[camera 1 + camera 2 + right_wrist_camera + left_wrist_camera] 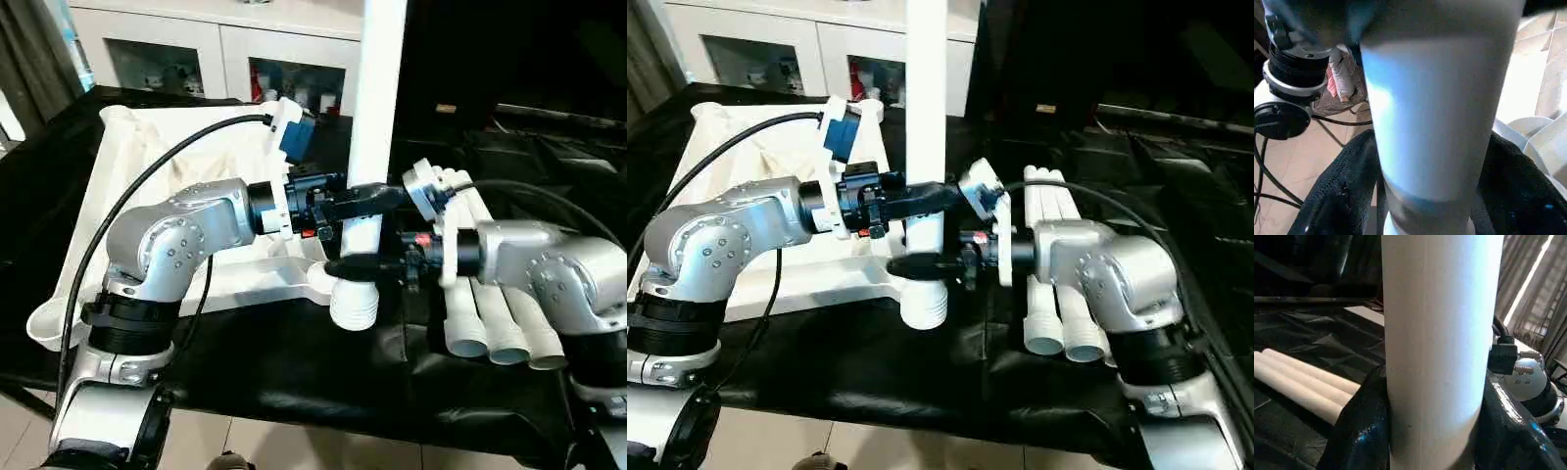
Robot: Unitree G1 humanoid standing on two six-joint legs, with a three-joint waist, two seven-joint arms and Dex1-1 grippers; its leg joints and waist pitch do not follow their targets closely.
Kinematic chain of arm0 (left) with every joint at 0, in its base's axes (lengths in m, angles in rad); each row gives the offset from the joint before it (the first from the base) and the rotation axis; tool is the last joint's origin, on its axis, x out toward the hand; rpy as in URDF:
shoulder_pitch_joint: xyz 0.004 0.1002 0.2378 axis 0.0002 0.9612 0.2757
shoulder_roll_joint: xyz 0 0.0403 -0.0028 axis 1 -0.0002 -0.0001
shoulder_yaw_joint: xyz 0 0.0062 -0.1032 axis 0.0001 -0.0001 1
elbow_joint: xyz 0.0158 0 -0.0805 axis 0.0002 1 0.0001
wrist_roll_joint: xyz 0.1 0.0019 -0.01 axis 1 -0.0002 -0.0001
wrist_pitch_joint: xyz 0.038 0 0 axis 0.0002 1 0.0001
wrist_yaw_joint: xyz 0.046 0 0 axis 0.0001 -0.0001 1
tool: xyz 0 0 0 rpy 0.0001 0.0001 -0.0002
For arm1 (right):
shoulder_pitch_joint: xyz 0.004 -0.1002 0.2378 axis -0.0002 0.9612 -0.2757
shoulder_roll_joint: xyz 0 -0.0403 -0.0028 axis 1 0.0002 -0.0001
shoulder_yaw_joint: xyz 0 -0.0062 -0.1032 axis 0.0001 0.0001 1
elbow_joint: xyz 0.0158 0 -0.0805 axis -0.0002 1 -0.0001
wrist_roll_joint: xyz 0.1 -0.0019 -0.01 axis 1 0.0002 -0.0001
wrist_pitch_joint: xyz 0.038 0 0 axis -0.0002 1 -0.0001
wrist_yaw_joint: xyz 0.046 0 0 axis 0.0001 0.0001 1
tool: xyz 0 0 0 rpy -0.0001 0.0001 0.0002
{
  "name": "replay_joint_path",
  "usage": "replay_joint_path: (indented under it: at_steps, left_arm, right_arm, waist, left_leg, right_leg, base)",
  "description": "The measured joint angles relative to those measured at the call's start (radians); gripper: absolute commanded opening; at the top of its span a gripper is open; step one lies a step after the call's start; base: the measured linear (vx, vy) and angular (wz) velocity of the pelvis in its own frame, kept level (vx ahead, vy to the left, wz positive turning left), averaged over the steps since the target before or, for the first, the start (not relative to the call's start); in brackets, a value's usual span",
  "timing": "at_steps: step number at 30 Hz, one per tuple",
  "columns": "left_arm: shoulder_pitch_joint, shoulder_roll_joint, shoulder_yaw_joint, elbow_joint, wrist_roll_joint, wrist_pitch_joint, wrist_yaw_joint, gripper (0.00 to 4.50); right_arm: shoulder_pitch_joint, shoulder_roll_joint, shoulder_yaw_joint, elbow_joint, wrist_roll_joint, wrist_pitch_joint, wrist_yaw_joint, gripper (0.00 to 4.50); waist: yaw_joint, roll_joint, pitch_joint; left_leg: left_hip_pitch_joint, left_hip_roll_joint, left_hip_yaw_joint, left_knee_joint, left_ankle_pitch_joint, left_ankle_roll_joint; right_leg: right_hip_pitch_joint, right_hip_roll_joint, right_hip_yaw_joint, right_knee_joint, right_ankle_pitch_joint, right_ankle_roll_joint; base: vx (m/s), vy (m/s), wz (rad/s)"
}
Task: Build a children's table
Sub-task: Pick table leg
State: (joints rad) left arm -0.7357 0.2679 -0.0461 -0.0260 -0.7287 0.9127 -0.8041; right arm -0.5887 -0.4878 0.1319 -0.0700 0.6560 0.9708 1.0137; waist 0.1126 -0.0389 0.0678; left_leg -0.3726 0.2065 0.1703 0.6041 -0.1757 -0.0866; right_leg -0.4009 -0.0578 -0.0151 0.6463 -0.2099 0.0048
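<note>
One white tubular leg [377, 88] stands upright, held by my left gripper only. My left gripper [367, 201] is shut on it higher up. My right gripper [358, 264] is open around it lower down, just above the leg's ribbed end [355, 305]. That end hangs close by the near right corner [315, 279] of the children's table top [127, 186], which lies underside up on the left. In the left wrist view the leg [1440, 357] fills the gap between the black fingers [1359, 431]. The right wrist view has the same leg [1435, 122] between its fingers [1337, 196].
Three more white legs [490, 328] lie side by side on the black cloth [294, 382] under my right forearm. A white cabinet with glass doors [196, 49] stands behind the table. The cloth's front edge drops to the floor [323, 458].
</note>
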Motion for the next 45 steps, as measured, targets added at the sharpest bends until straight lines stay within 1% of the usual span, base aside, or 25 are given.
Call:
replay_joint_path:
  at_steps: [16, 17, 18, 20, 22, 23, 24, 27, 29, 32, 39, 41, 42, 43, 45]
  left_arm:
    - [0.0, 0.003, -0.001, 0.004, 0.0, 0.0, 0.0, 1.88]
    - [0.0, 0.003, -0.001, 0.005, 0.0, 0.0, 0.0, 1.88]
    - [0.0, 0.003, -0.001, 0.005, 0.0, 0.0, 0.0, 1.88]
    - [0.0, 0.002, -0.001, 0.006, 0.0, 0.0, 0.0, 1.88]
    - [0.0, 0.0, -0.001, 0.009, 0.0, 0.0, 0.001, 1.88]
    - [0.0, -0.002, -0.001, 0.011, 0.0, 0.0, 0.001, 1.88]
    - [0.0, -0.002, -0.001, 0.011, 0.0, 0.0, 0.001, 1.88]
    - [0.0, -0.005, -0.001, 0.012, 0.0, 0.0, 0.002, 1.88]
    - [0.0, -0.005, -0.001, 0.012, 0.0, 0.0, 0.002, 1.88]
    - [0.0, -0.005, -0.001, 0.013, 0.0, 0.0, 0.002, 1.88]
    - [0.0, -0.007, -0.001, 0.014, 0.0, 0.0, 0.003, 1.88]
    - [0.0, -0.007, -0.001, 0.014, 0.0, 0.0, 0.003, 1.88]
    - [0.0, -0.005, -0.001, 0.014, 0.001, 0.0, 0.003, 1.88]
    - [0.0, -0.005, -0.001, 0.014, 0.001, 0.0, 0.003, 1.88]
    - [0.0, -0.005, -0.001, 0.014, 0.005, 0.0, 0.002, 1.88]
  right_arm:
    - [0.004, -0.007, 0.02, -0.004, -0.02, -0.021, 0.0, 3.03]
    - [0.004, -0.007, 0.021, -0.004, -0.021, -0.021, 0.0, 2.84]
    - [0.004, -0.007, 0.022, -0.004, -0.021, -0.022, 0.0, 2.84]
    - [0.005, -0.007, 0.022, -0.004, -0.021, -0.022, 0.0, 2.66]
    - [0.006, -0.007, 0.022, -0.004, -0.021, -0.022, 0.0, 2.63]
    - [0.006, -0.007, 0.022, -0.004, -0.021, -0.022, 0.0, 2.4]
    - [0.006, -0.007, 0.022, -0.004, -0.021, -0.022, 0.0, 2.29]
    - [0.006, -0.009, 0.022, -0.003, -0.024, -0.022, 0.0, 2.2]
    - [0.006, -0.009, 0.022, -0.003, -0.025, -0.022, 0.0, 1.93]
    - [0.007, -0.008, 0.022, -0.003, -0.026, -0.023, 0.0, 1.89]
    - [0.008, -0.008, 0.022, -0.003, -0.026, -0.024, 0.0, 1.88]
    - [0.011, -0.006, 0.023, -0.003, -0.031, -0.037, -0.002, 1.88]
    - [0.013, -0.003, 0.023, -0.002, -0.035, -0.041, -0.004, 2.44]
    - [0.015, 0.0, 0.022, -0.001, -0.037, -0.043, -0.004, 2.57]
    - [0.015, 0.004, 0.021, 0.001, -0.038, -0.046, -0.005, 2.64]
  waist:
    - [0.0, 0.0, 0.0]
    - [0.0, 0.0, 0.0]
    - [0.0, 0.0, 0.0]
    - [0.0, 0.0, 0.0]
    - [0.0, 0.0, 0.0]
    - [0.0, 0.0, 0.0]
    - [0.0, 0.0, 0.0]
    - [0.0, 0.0, 0.0]
    - [0.0, 0.0, 0.0]
    - [0.0, 0.0, 0.0]
    - [0.0, 0.0, 0.0]
    - [0.0, 0.0, 0.0]
    - [0.0, 0.0, 0.0]
    - [0.0, 0.0, 0.0]
    - [0.0, 0.0, 0.0]
  left_leg:
    - [0.0, 0.0, 0.0, 0.0, 0.0, 0.0]
    - [0.0, 0.0, 0.0, 0.0, 0.0, 0.0]
    - [0.0, 0.0, 0.0, 0.0, 0.0, 0.0]
    - [0.0, 0.0, 0.0, 0.0, 0.0, 0.0]
    - [0.0, 0.0, 0.0, 0.0, 0.0, 0.0]
    - [0.0, 0.0, 0.0, 0.0, 0.0, 0.0]
    - [0.0, 0.0, 0.0, 0.0, 0.0, 0.0]
    - [0.0, 0.0, 0.0, 0.0, 0.0, 0.0]
    - [0.0, 0.0, 0.0, 0.0, 0.0, 0.0]
    - [0.0, 0.0, 0.0, 0.0, 0.0, 0.0]
    - [0.0, 0.0, 0.0, 0.001, 0.0, 0.0]
    - [0.0, 0.0, 0.0, 0.001, 0.0, 0.0]
    - [0.0, 0.0, 0.0, 0.001, 0.0, 0.0]
    - [0.0, 0.0, 0.0, 0.001, 0.0, 0.0]
    - [0.0, 0.0, 0.0, 0.001, 0.0, 0.0]
  right_leg:
    - [0.0, 0.0, 0.0, 0.0, 0.0, 0.0]
    - [0.0, 0.0, 0.0, 0.0, 0.0, 0.0]
    - [0.0, 0.0, 0.0, 0.0, 0.0, 0.0]
    - [0.0, 0.0, 0.0, 0.0, 0.0, 0.0]
    - [0.0, 0.0, 0.0, 0.0, 0.0, 0.0]
    - [0.0, 0.0, 0.0, 0.0, 0.0, 0.0]
    - [0.0, 0.0, 0.0, 0.0, 0.0, 0.0]
    - [0.0, 0.0, 0.0, 0.0, 0.0, 0.0]
    - [0.0, 0.0, 0.0, 0.0, 0.0, 0.0]
    - [0.0, 0.0, 0.0, 0.0, 0.0, 0.0]
    - [0.0, 0.0, 0.0, 0.0, 0.0, 0.0]
    - [0.0, 0.0, 0.0, 0.0, 0.0, 0.0]
    - [0.0, 0.0, 0.0, 0.0, 0.0, 0.0]
    - [0.0, 0.0, 0.0, 0.0, 0.0, 0.0]
    - [0.0, 0.0, 0.0, 0.0, 0.0, 0.0]
  base:
    - [0.0, 0.0, 0.0]
    - [0.0, 0.0, 0.0]
    - [0.0, 0.0, 0.0]
    - [0.0, 0.0, 0.0]
    - [0.0, 0.0, 0.0]
    - [0.0, 0.0, 0.0]
    - [0.0, 0.0, 0.0]
    - [0.0, 0.0, 0.0]
    - [0.0, 0.0, 0.0]
    - [0.0, 0.0, 0.0]
    - [0.0, 0.0, 0.0]
    - [0.0, 0.0, 0.0]
    - [0.0, 0.0, 0.0]
    - [0.0, 0.0, 0.0]
    - [0.0, 0.0, 0.0]
